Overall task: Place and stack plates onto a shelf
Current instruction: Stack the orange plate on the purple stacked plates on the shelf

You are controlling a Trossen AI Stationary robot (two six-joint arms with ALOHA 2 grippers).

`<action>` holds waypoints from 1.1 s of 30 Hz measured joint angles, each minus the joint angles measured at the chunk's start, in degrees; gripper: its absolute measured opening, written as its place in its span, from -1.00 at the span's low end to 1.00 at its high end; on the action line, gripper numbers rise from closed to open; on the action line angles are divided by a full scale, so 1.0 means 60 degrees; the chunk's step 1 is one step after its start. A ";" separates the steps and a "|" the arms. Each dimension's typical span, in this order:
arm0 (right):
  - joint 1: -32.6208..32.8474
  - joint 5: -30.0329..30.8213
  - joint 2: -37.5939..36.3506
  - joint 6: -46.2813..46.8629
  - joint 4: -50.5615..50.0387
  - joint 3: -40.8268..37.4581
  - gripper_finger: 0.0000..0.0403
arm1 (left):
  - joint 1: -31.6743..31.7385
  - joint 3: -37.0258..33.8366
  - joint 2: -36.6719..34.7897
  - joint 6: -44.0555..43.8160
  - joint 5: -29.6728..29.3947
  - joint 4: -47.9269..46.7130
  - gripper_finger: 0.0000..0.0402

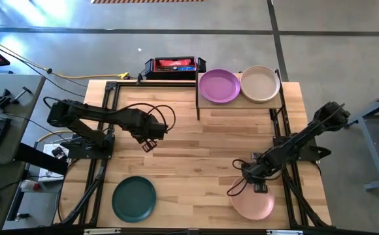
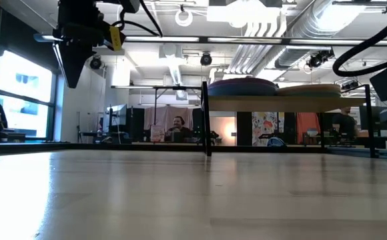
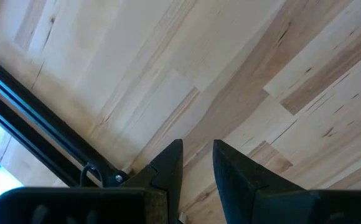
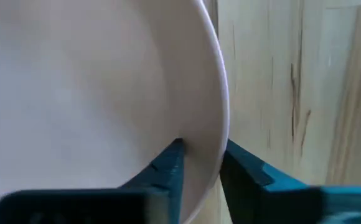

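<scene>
The right gripper (image 1: 260,187) sits at lower right of the high view, right at the top edge of the pink plate (image 1: 253,202), and its wrist view settles the key relation: one finger is inside the rim, the other outside, so the rim (image 4: 213,118) runs through the gap btwn them. The jaws straddle the edge closely, but whether they've actually clamped I can't tell. The plate lies flat on the tabletop (image 1: 196,150), its body stretching away from the gripper toward the lower edge of the frame, so a lift would prob. tip it up from the gripped side. The shelf (image 1: 242,103) is at upper centre-right of the high view, well apart from this plate and straight up-frame from it; it already carries the purple plate (image 1: 219,85) and the cream plate (image 1: 260,83) side by side (no free board shows, so the pink one likely goes on top of one of them). The right arm is clearly nearer. The left gripper (image 1: 149,139) hangs over bare wood at centre-left, fingers (image 3: 168,165) parted w/ nothing btwn them, and the dark green plate (image 1: 134,198) waits at lower left, closer to that arm.
</scene>
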 joint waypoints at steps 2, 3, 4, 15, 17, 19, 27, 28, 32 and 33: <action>0.0000 -0.0036 -0.0088 -0.0002 -0.0017 -0.0010 -0.70 | 0.0000 0.0000 0.0000 0.0000 0.0000 0.0018 -0.62; 0.0002 -0.0252 -0.0155 0.0011 -0.0007 -0.0024 -0.79 | 0.0000 0.0000 0.0000 0.0000 0.0000 0.0034 -0.62; -0.0003 -0.0367 -0.0234 -0.0003 -0.0006 -0.0025 -0.89 | 0.0000 0.0000 0.0000 0.0000 -0.0004 0.0069 -0.62; -0.0266 -0.0252 -0.1246 0.0157 -0.0234 -0.0036 -0.99 | 0.0000 0.0003 0.0004 0.0007 -0.0004 0.0490 -0.62; -0.0369 -0.0225 -0.1468 0.0162 -0.0350 -0.0036 -1.00 | 0.0000 0.0000 0.0004 0.0007 -0.0004 0.0494 -0.62; -0.0497 -0.0184 -0.1718 0.0168 -0.0439 -0.0036 -1.00 | 0.0000 0.0000 0.0004 0.0007 -0.0004 0.0506 -0.62; -0.1421 0.0035 -0.3037 0.0166 -0.0649 -0.0036 -1.00 | 0.0000 0.0004 0.0007 0.0153 -0.0007 0.0815 -0.62; -0.1592 0.0050 -0.3229 0.0168 -0.0676 -0.0036 -1.00 | 0.0000 0.0004 0.0007 0.0220 -0.0007 0.0862 -0.62; -0.2341 0.0091 -0.4028 0.0171 -0.0748 -0.0036 -1.00 | 0.0000 0.0004 0.0007 0.0248 -0.0007 0.0984 -0.62; -0.2566 0.0091 -0.4204 0.0168 -0.0738 -0.0036 -1.00 | 0.0000 0.0004 0.0007 0.0248 -0.0007 0.1010 -0.62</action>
